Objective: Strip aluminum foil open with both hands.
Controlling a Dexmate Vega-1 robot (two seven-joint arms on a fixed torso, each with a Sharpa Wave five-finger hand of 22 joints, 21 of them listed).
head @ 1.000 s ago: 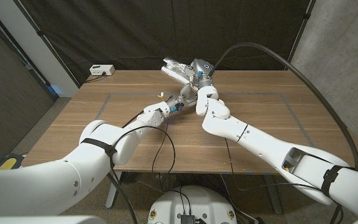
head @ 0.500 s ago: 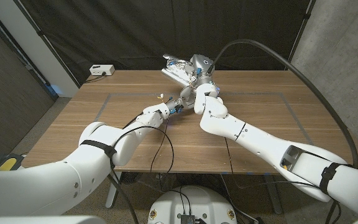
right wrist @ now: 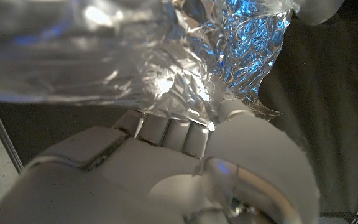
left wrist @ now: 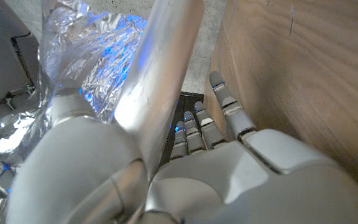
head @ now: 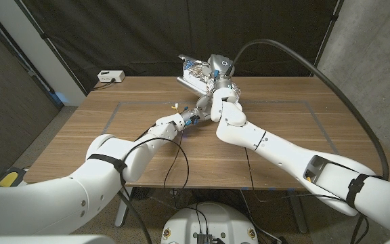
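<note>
foil up in the right hand, not yet pulled open

left hand (head: pixel 189 118) at table (head: pixel 283 129) centre, fingers (left wrist: pixel 199 127) straight and close together, holding the foil roll between thumb and palm. at twelve o'clock, right hand (head: pixel 212 83) lifts crumpled aluminum foil (head: pixel 193 72), fingers curled onto it. both-handed stripping remains, i judge.

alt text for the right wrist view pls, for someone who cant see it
Crumpled aluminum foil, shiny with blue reflections, is gripped by the robot's white right hand, seen from behind at close range. A dark curtain hangs in the background.
</note>
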